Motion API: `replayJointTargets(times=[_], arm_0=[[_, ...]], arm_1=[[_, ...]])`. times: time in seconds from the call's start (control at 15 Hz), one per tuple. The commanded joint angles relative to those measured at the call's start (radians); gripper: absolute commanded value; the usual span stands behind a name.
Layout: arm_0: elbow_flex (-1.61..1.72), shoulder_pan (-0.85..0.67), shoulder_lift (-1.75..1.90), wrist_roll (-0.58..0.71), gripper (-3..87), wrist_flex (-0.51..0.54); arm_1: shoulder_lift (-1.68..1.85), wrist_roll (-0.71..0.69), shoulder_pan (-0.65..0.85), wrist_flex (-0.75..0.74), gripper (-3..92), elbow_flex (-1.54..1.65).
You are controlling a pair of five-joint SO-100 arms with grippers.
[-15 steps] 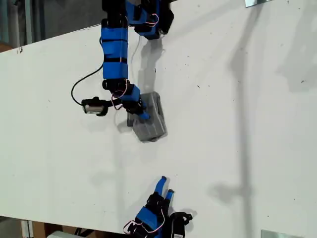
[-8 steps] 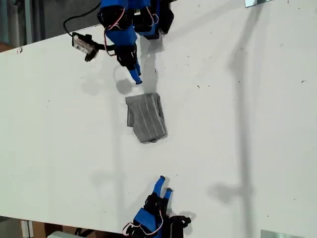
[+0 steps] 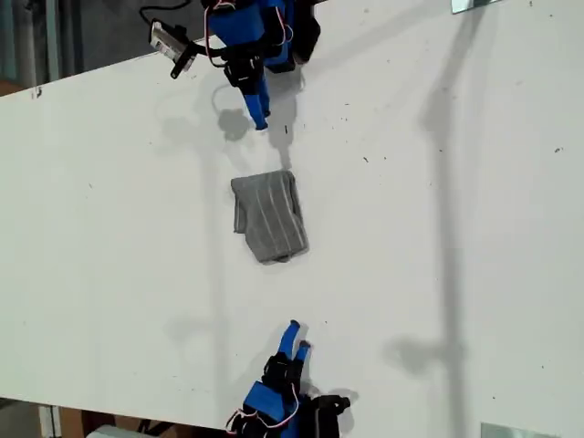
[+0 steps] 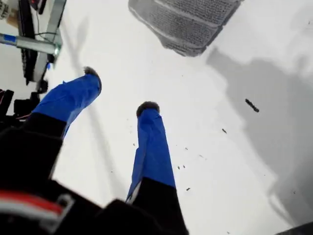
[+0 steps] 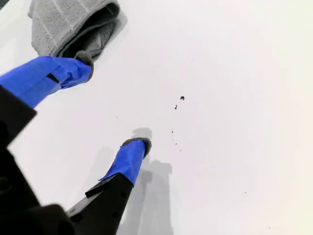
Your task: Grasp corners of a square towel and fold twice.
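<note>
The towel (image 3: 269,217) lies on the desk (image 3: 438,237) as a small grey bundle, several layers thick. It sits between my two grippers, ahead of each and touching neither. By its shape both folds look done, though I cannot pick out the separate corners among the stacked layers.

It should handle as light, soft and limp. It will sag from any single hold, and a pinch that catches only the top layer would peel the fold open. It will also slide easily on the smooth desk. If it needs tidying, the best hold is a stacked corner at the layered edge that faces my second gripper, with a finger slid under all the layers. The end facing my first gripper is rounded and closed, so there is less to catch there.

My first gripper (image 3: 297,338) hangs low over the desk, pointing at the rounded end. Its fingers are spread and hold nothing, as the first wrist view shows (image 4: 119,90), and the towel (image 4: 188,19) is well ahead of the tips.

My second gripper (image 3: 258,108) is drawn in near its base and angled down toward the layered edge. Its fingers are also wide apart and empty (image 5: 111,101). In its own view one fingertip lines up with the towel's (image 5: 63,22) open edge, but the exterior view shows clear desk between them.
</note>
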Motion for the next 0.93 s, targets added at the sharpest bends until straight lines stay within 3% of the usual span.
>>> replayJointTargets(times=[0.0,0.13,0.2,0.47,0.6,0.67,0.8,0.87], arm_0=[[0.003,-0.046,0.0,0.041,29.4,0.012],[0.002,-0.077,-0.005,0.055,29.1,0.014],[0.008,-0.095,0.011,0.135,28.9,0.002],[0.034,0.063,0.011,0.043,28.0,-0.035],[0.035,0.071,0.011,0.089,19.2,-0.038],[0.035,0.038,0.011,0.184,19.2,-0.038],[0.035,0.018,0.011,0.627,19.2,-0.037],[0.035,0.026,0.011,0.71,19.2,-0.041]], arm_1=[[0.002,0.095,-0.038,0.066,21.2,0.006],[0.002,0.213,-0.13,0.086,21.4,0.061],[0.002,0.276,-0.172,0.078,17.7,0.101],[0.002,0.209,-0.344,0.084,15.8,0.15],[0.002,0.206,-0.359,0.084,15.8,0.15],[0.002,0.206,-0.359,0.084,15.8,0.15],[0.002,0.206,-0.379,0.084,15.8,0.15],[0.002,0.206,-0.38,0.084,15.8,0.15]])
